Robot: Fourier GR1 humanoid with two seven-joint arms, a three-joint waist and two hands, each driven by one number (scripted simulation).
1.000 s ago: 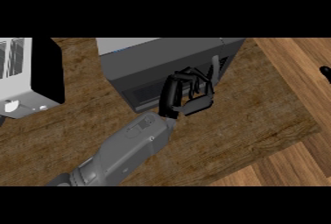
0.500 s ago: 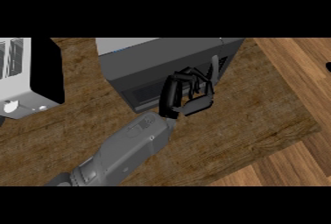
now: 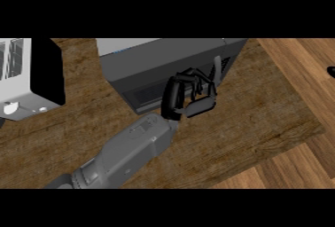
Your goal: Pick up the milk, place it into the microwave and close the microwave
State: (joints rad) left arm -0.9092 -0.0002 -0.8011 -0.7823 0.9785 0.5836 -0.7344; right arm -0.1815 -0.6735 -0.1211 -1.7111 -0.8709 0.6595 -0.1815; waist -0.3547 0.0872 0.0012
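Toaster [image 3: 29, 77] stands far left; keep the forearm off it. Microwave [image 3: 163, 57] sits centre, door apparently shut. No milk is visible, presumably inside. Left hand [image 3: 186, 95], fingers curled and empty, meets the door front: push squarely until it latches. At the right edge, right hand [image 3: 331, 71]: fingers indeterminate.

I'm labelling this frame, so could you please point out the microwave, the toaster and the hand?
microwave [image 3: 141, 66]: head view, on its light grey top.
toaster [image 3: 29, 95]: head view, on its white side.
hand [image 3: 175, 95]: head view, on its black palm, at the microwave's front.
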